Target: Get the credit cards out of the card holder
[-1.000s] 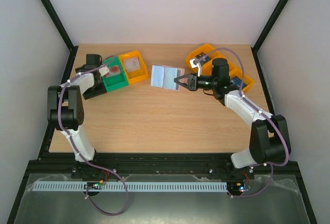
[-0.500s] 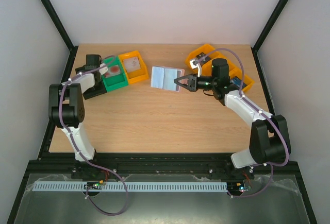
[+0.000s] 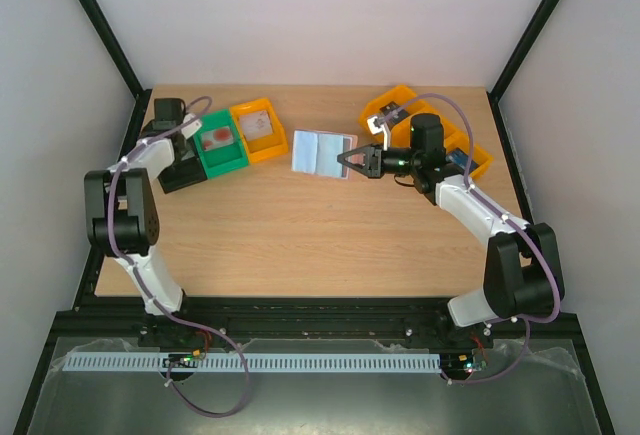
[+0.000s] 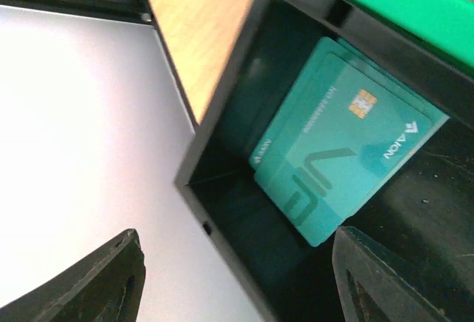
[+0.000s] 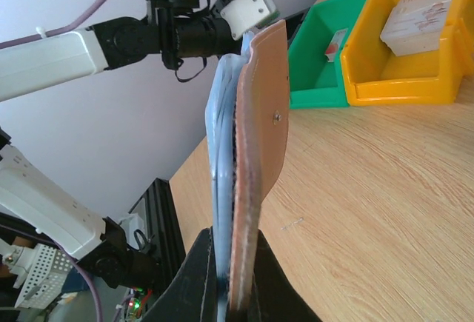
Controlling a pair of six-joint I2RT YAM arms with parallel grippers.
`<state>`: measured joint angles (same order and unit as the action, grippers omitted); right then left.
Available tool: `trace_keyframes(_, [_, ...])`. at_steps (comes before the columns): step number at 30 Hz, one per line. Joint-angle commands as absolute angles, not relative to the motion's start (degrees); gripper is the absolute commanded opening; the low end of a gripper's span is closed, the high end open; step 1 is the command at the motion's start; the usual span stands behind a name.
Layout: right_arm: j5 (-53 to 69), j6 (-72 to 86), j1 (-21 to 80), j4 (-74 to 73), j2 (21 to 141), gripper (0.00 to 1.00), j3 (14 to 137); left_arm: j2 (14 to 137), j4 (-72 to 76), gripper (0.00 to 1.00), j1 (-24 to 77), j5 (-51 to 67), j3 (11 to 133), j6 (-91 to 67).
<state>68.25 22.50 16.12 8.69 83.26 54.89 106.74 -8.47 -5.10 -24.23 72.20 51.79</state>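
The left pincer [image 4: 237,242] hangs open over the black bin [image 4: 198,170], teal cards [image 4: 348,152] lying loose directly beneath its tips. Well off to its right, past the green bin [image 3: 228,167] and an orange bin [image 3: 270,153], the card holder [image 3: 322,149] is spread blue side up above the table [image 3: 300,235], long axis running across toward the left pincer, its far edge clenched in the right pincer [image 3: 343,162]. Any further card would probably call for the left pincer to cross over; whether one is left inside cannot be told.

Open tabletop [image 3: 300,240] lies between left bins [image 3: 222,147] and right bins [image 3: 393,105], card holder [image 3: 320,150] behind.
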Motion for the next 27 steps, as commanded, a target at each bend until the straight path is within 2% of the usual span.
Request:
trace_keyframes(1, [70.0,22.5,15.8,8.4,81.8,0.02,57.1,101.7,-11.7,0.72,-5.7,-21.7,75.4,48.7])
trace_keyframes(3, [69.8,22.5,15.9,7.9,81.8,0.02,57.0,98.9,-15.4,0.73,-5.6,-17.5,77.4,45.7])
trace_keyframes(5, [69.8,22.1,16.1,7.5,81.8,0.02,56.9,94.9,-21.1,0.77,-5.6,-7.7,80.5,39.9])
trace_keyframes(10, [68.7,21.2,19.4,7.6,81.8,0.01,57.1,83.9,-34.3,0.98,-4.2,30.9,81.4,31.3])
trace_keyframes(13, [68.0,20.7,22.1,8.7,81.5,0.02,57.6,80.1,-37.2,0.99,1.2,47.5,78.3,27.8])
trace_keyframes(18, [67.4,22.3,25.0,13.5,79.0,0.02,56.8,81.7,-42.8,0.99,10.9,56.2,77.1,25.5])
trace_keyframes(27, [71.2,22.5,28.3,20.0,74.0,0.02,53.3,80.3,-37.3,0.99,12.5,65.6,68.8,22.3])
